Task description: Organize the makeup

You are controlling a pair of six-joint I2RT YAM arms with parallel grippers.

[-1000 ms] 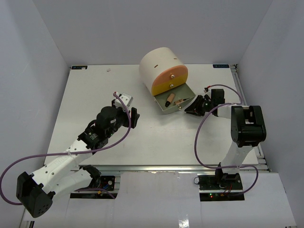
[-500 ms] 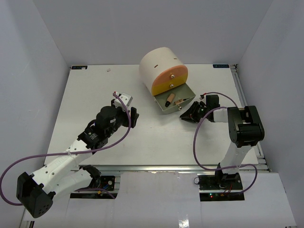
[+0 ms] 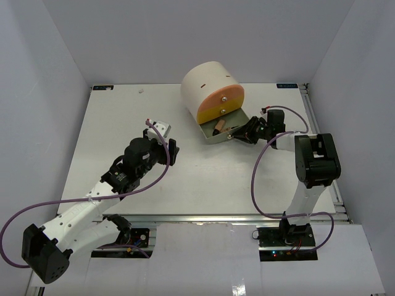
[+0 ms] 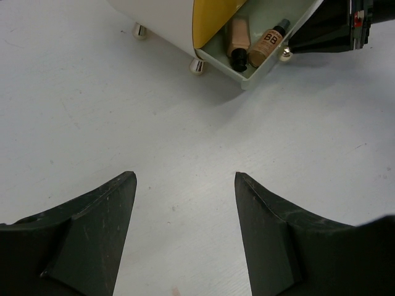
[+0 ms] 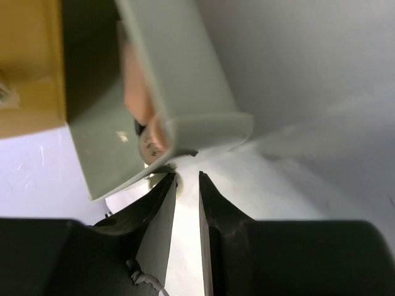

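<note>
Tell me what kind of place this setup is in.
Most likely a lab test cell for robot recordings, not a home. A bare white table is boxed in by plain white walls, two arms are bolted at its near edge, and the only prop is a cream drawer drum holding tan tubes.

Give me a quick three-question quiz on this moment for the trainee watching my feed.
1. True or false: the grey drawer of the cream drum stands pulled out.
2. What lies in that drawer? A) pink discs B) two tan tubes C) a black square case
3. Which gripper is at the drawer front, the left gripper or the right gripper?

Key: 1 true. 2 B. 3 the right gripper; its fingers, nearly together, sit at the drawer's front edge, while the left gripper hovers open over bare table.
</note>
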